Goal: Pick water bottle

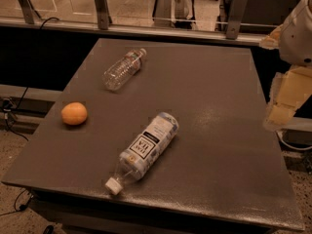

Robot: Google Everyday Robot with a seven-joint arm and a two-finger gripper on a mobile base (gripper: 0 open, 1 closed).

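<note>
water bottle: small, slim, clear ribbed plastic water bottle (123, 68), lying on its side at the far left of the dark grey table top (214, 106) (cap toward the far edge).
gripper: we locate the cream-coloured gripper (285, 104) at the table's right edge, well apart from the bottle.
gripper state: fully open.
other items: larger tea-labelled bottle (144, 146), lying front centre; round orange fruit (74, 113), left side.

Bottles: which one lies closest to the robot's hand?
The TEA-labelled bottle, white-capped; the slim clear water bottle lies farther back. The gripper hangs off the table's right edge.
</note>
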